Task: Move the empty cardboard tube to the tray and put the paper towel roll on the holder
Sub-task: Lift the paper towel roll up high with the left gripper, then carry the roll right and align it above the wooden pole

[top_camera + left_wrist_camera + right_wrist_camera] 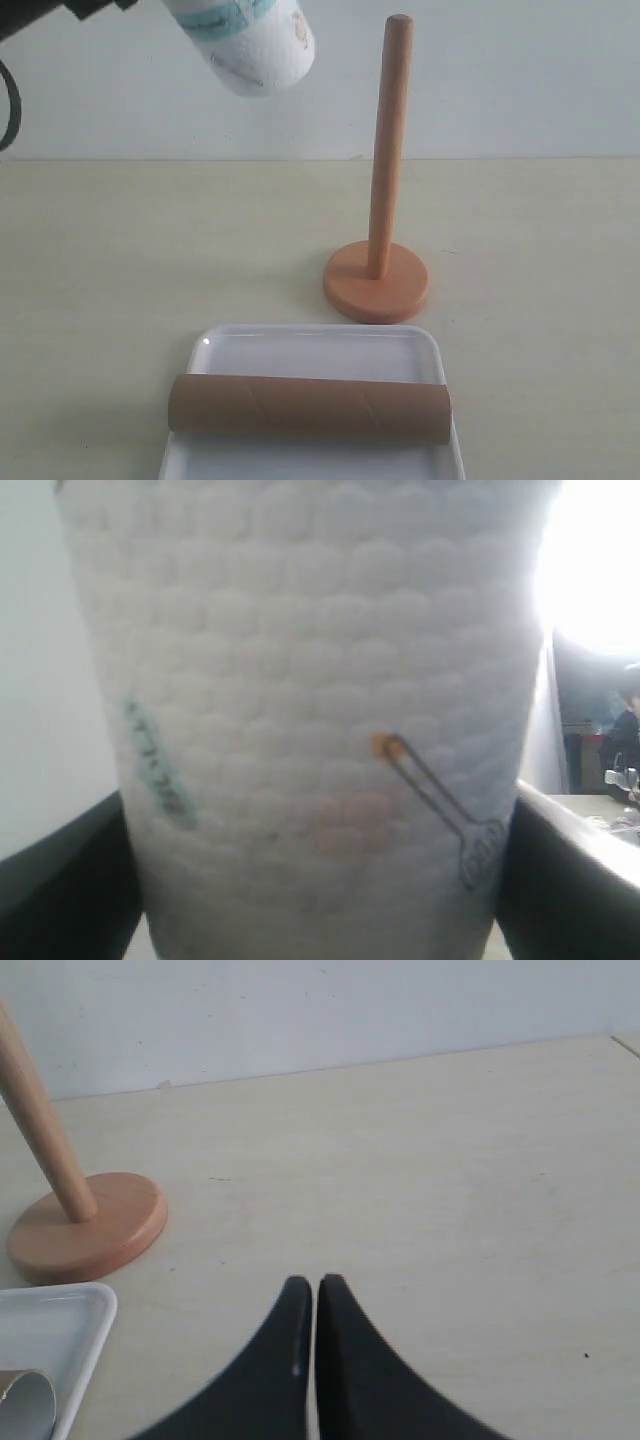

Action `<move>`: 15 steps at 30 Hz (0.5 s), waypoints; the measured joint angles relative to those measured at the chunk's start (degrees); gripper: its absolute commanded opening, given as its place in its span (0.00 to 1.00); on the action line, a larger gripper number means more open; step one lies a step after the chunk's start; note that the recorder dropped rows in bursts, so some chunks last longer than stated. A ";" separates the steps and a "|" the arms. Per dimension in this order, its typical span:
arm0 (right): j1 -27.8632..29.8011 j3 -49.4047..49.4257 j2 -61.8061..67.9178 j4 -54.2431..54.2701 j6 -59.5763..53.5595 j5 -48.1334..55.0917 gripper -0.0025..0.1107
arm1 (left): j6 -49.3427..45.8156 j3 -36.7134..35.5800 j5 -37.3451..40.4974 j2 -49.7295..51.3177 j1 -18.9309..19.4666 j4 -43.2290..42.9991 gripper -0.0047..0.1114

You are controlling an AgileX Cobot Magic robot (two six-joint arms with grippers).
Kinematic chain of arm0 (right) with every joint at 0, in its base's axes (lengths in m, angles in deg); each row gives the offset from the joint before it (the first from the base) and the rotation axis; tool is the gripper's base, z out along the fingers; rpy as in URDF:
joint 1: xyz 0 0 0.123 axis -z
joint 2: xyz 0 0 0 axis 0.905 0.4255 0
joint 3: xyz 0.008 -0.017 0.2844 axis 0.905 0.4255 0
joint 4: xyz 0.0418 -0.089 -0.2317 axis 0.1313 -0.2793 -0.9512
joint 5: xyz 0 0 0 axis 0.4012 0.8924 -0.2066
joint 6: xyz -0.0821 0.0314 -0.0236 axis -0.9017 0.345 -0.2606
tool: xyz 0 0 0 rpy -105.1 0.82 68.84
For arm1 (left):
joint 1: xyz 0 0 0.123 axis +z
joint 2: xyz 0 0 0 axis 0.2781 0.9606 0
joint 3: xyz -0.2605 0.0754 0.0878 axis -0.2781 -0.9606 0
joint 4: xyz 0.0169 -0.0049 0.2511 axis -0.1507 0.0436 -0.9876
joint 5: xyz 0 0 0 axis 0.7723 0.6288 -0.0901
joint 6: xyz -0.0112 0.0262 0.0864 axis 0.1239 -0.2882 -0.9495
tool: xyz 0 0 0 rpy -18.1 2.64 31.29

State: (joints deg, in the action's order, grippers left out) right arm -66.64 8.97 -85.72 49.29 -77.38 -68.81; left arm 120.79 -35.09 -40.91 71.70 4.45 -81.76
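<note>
Our left tool [320,900] stands wide, its fingers clamped on either side of the paper towel roll [255,45]. The roll hangs tilted in the air, level with the top of the holder [386,180] and apart from its post. Our right tool [308,1300] is pressed together, empty, over the surface [120,250] well away from the holder's base. The empty cardboard tube [308,408] lies across the tray [310,342], just on the camera's side of the holder.

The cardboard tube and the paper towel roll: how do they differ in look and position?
The cardboard tube is plain brown; the paper towel roll is white with printed drawings and a teal band.
The tube is slim; the roll is much thicker.
The tube lies flat across the tray; the roll is held tilted in the air by the left gripper.
Both are cylinders.
</note>
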 measured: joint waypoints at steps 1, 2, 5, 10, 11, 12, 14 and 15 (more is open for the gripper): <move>0.00 0.00 0.00 0.00 0.00 0.00 0.03 | 0.27 1.01 1.40 -0.85 -1.17 -0.17 0.08; 0.00 0.00 0.00 0.00 0.00 0.00 0.03 | 0.39 2.99 4.31 -1.70 -3.51 -0.45 0.08; 0.00 0.00 0.00 0.00 0.00 0.00 0.03 | 0.55 7.41 10.84 -2.00 -8.06 -0.76 0.08; 0.00 0.00 0.00 0.00 0.00 0.00 0.03 | 0.71 14.51 16.75 0.31 -11.77 -0.24 0.08; 0.00 0.00 0.00 0.00 0.00 0.00 0.03 | 0.75 15.80 17.38 1.35 -12.53 -0.14 0.08; 0.00 0.00 0.00 0.00 0.00 0.00 0.03 | 0.75 17.13 17.97 3.09 -13.61 -0.14 0.08; 0.00 0.00 0.00 0.00 0.00 0.00 0.03 | 0.49 18.57 18.50 4.96 -14.61 -0.14 0.08; 0.00 0.00 0.00 0.00 0.00 0.00 0.03 | -0.34 19.58 18.98 6.30 -15.49 0.02 0.08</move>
State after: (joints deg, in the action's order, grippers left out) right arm -66.64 8.97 -85.72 49.29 -77.38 -68.81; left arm 120.45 -15.51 -21.93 78.01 -11.04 -81.74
